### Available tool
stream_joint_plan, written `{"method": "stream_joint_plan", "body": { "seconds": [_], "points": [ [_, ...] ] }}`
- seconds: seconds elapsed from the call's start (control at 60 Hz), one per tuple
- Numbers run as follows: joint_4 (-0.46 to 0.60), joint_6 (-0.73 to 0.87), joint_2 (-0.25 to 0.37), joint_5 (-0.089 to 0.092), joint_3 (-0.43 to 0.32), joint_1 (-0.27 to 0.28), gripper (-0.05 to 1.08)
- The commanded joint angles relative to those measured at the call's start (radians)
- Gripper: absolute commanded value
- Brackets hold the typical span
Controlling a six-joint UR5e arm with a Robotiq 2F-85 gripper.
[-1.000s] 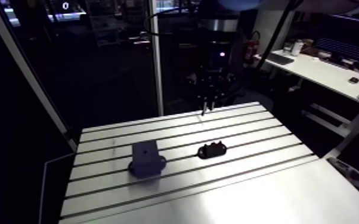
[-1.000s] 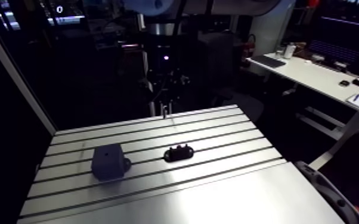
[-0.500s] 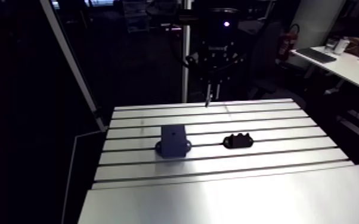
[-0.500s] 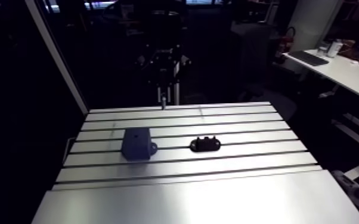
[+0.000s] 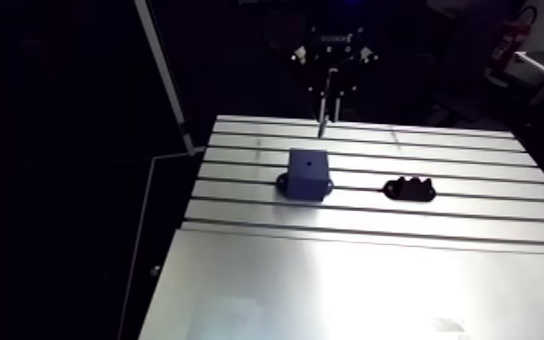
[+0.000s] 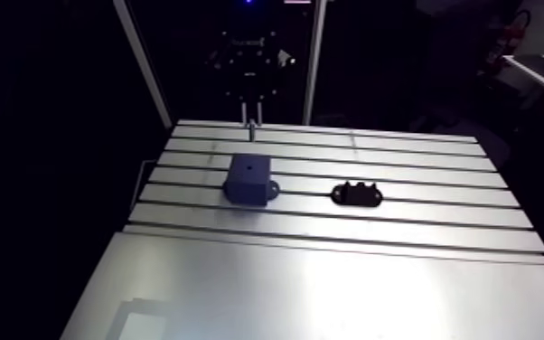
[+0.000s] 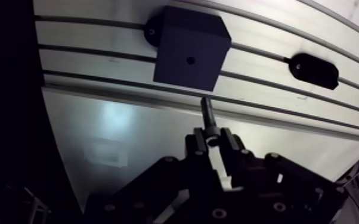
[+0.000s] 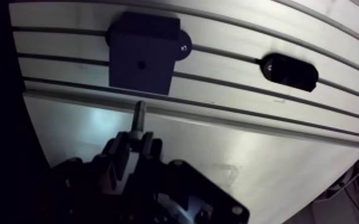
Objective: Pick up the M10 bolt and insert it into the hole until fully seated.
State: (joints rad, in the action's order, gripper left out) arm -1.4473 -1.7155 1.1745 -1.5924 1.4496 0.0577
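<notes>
Between the fingers of the gripper (image 7: 213, 140), the M10 bolt (image 7: 207, 113) is pinched. Its long axis runs straight ahead, tip pointing at the block (image 7: 182, 36), short of the hole (image 7: 190, 60).

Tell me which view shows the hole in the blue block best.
The wrist view: the hole faces the camera as a clear dark dot on the near face of the block. The arm view shows it only as a tiny speck from farther off.

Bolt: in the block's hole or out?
Out. The bolt sticks from the shut claw, clear of the dark block, whose hole shows empty.
</notes>
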Motion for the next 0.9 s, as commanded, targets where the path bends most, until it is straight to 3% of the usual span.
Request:
{"method": "stream_joint_plan", "body": {
  "seconds": [0.017, 0.5, 0.6, 0.9],
  "points": [
    [0.022, 0.009, -0.034, -0.002, -0.031, 0.030, 1.08],
    [0.048, 0.009, -0.084, -0.020, -0.059, 0.033, 1.08],
    [0.043, 0.010, -0.093, -0.031, -0.058, 0.034, 1.08],
    [0.024, 0.043, -0.097, -0.034, -0.046, 0.034, 1.08]
  ]
}}
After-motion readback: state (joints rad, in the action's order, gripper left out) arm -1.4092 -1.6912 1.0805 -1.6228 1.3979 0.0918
